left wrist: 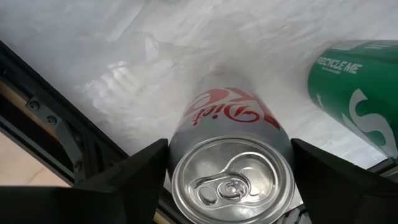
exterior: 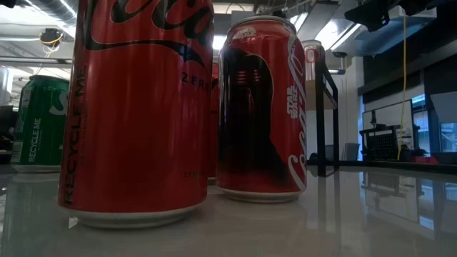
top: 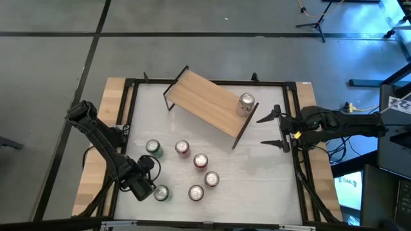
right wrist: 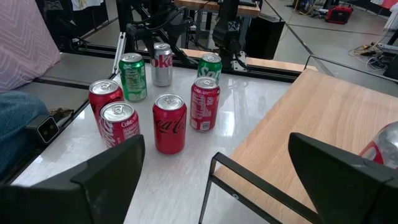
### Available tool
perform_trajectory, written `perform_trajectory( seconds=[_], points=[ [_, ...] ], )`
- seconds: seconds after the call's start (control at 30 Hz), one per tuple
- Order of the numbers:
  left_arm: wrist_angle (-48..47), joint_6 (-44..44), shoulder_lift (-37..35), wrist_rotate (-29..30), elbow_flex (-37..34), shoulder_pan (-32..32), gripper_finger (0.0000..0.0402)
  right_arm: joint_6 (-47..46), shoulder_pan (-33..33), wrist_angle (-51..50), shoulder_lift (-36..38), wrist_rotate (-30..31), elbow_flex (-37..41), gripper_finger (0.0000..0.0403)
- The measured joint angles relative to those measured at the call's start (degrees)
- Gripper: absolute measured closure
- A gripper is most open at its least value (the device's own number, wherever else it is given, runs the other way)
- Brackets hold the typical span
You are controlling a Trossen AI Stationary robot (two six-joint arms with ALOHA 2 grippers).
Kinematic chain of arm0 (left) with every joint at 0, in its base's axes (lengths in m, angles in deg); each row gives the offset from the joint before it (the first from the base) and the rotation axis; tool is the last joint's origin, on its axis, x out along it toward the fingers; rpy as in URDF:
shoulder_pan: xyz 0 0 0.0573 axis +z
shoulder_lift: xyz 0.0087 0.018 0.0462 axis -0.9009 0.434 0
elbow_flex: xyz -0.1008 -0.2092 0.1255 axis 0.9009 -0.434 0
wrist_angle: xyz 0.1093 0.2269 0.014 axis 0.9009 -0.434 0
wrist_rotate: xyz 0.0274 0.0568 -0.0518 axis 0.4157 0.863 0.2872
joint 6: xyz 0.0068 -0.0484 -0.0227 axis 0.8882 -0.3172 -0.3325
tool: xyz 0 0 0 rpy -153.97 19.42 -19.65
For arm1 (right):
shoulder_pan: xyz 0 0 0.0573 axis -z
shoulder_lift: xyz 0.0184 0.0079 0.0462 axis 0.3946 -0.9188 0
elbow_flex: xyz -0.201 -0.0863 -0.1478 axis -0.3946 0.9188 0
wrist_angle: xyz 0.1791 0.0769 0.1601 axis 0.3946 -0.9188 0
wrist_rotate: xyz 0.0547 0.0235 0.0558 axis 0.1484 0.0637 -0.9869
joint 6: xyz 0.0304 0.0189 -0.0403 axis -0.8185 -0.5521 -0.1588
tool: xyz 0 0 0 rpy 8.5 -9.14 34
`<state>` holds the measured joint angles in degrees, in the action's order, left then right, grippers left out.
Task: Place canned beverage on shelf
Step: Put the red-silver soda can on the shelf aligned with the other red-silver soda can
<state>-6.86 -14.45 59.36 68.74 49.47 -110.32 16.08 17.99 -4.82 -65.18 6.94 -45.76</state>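
One "Diet" silver can (left wrist: 231,168) between left fingers (left wrist: 134,171), beside green "RECYCLE ME" can (left wrist: 360,87)

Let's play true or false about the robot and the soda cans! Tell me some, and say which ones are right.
1. One can already stands on the shelf. True.
2. The left gripper straddles a green can. False: a silver Diet Coke can sits between its fingers.
3. The right gripper is holding a can. False: it is open and empty, beside the shelf.
4. Seven cans stand on the white table. True.
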Motion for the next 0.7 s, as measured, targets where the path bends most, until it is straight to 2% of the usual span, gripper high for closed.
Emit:
perform_trajectory(
  seconds=[0.43,0.7],
  points=[
    [0.0,-0.8,0.0,-0.2,0.0,0.4,0.0114,0.0,0.0,0.0,0.0,0.0,0.0,0.0011],
    [0.0,6.6,-0.1,-5.1,0.0,3.3,0.0115,0.0,0.0,0.0,0.0,0.0,0.0,0.0011]
  ],
)
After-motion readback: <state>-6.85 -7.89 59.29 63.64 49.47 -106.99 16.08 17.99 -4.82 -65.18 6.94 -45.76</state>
